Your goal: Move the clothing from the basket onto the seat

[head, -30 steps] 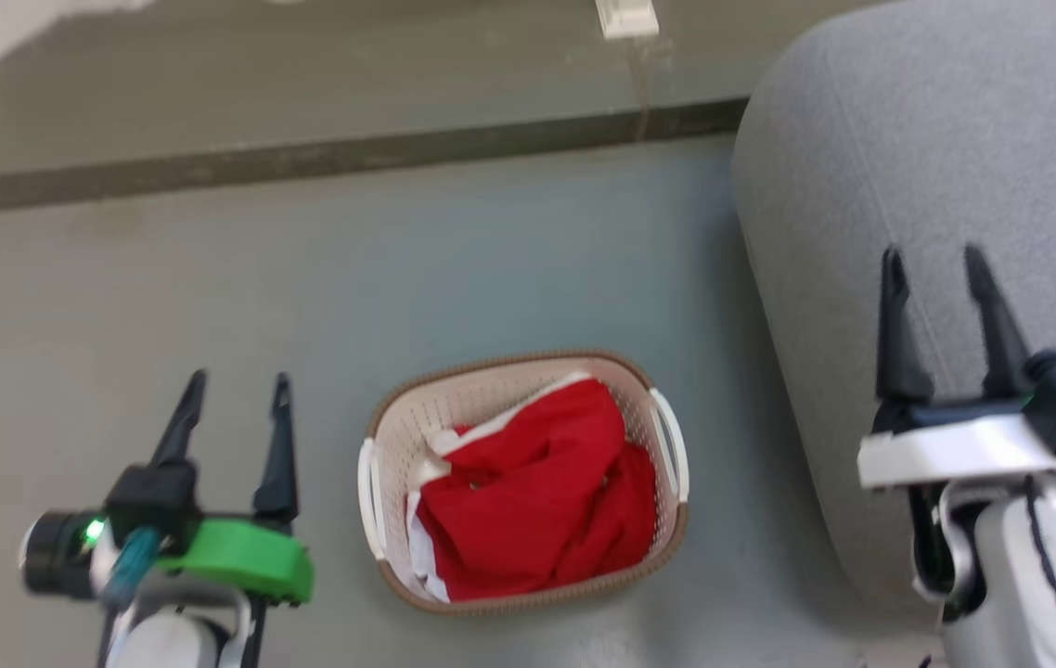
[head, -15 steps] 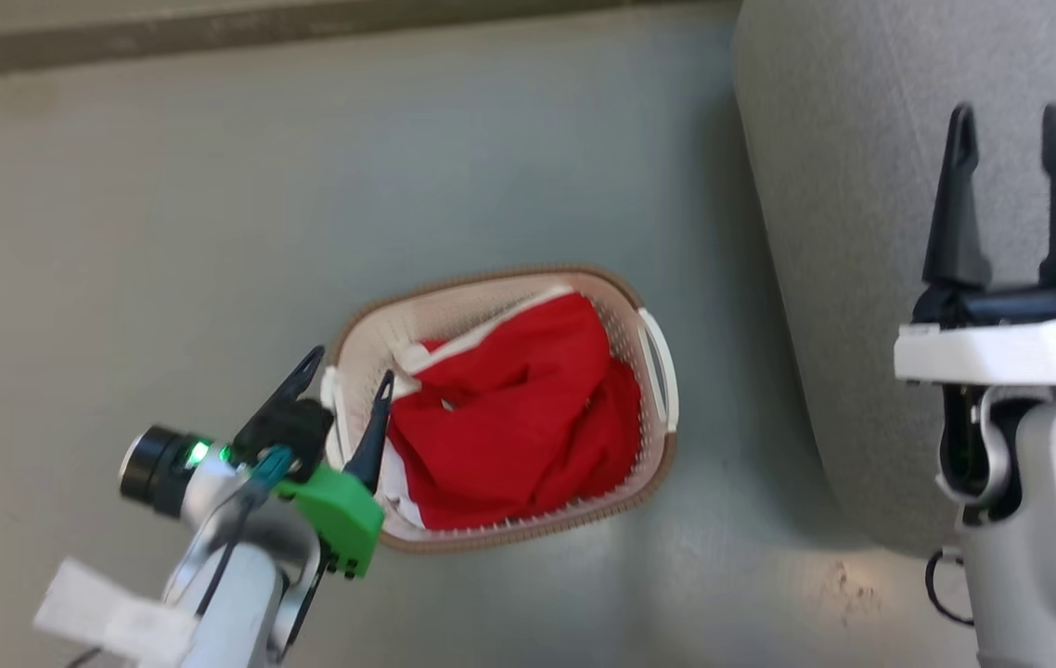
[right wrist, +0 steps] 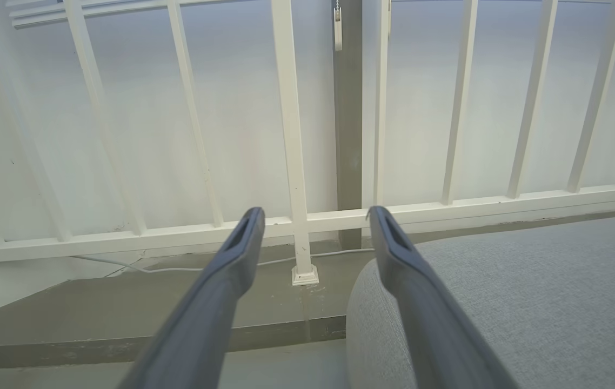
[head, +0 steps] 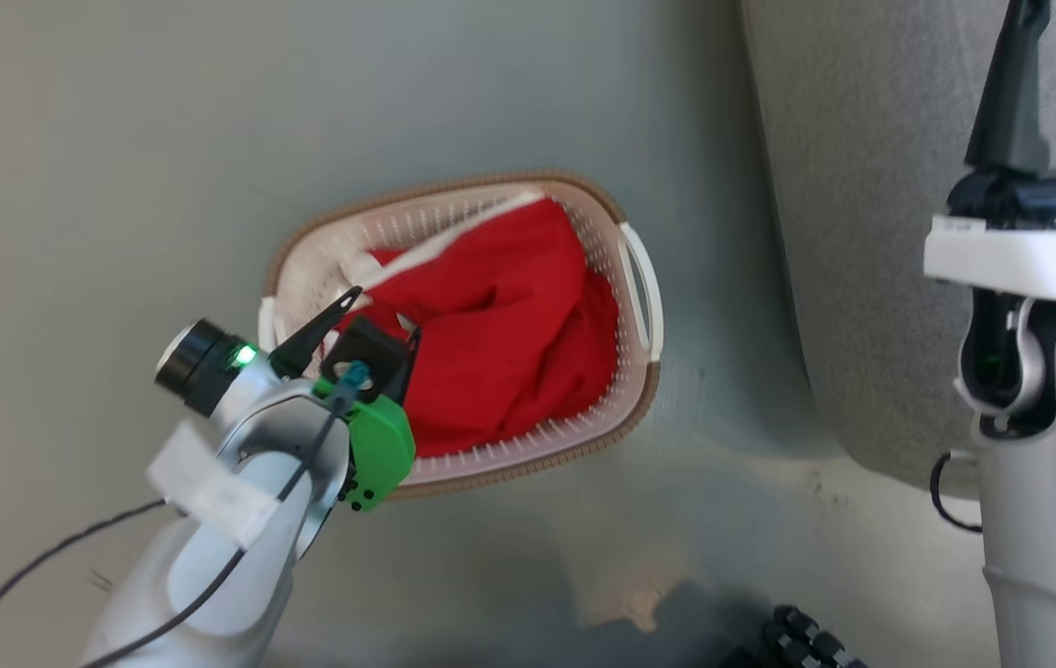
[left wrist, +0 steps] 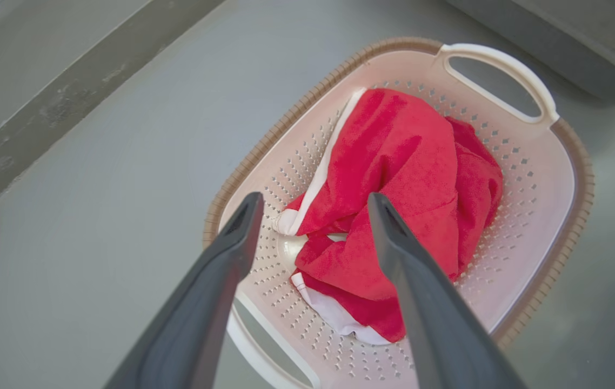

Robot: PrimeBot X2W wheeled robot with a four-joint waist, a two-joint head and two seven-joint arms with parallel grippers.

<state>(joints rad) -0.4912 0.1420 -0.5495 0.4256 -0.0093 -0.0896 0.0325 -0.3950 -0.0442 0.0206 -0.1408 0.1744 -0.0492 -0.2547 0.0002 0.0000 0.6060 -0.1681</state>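
Two grippers, both with fingers spread wide and holding nothing; left gripper (left wrist: pixel 315 199) at the lower centre of its wrist view, over the near end of the basket (left wrist: pixel 583 178), contact with the clothing (left wrist: pixel 410 162) impossible to tell; clothing: red heap with white edging, bunched inside the basket at mid-frame of the head view; basket on the grey floor (head: pixel 120 139), left of the seat (head: pixel 862 186) and apart from it; right gripper (right wrist: pixel 315 210) at the right edge, over the seat; white railing (right wrist: pixel 296 135) beyond.
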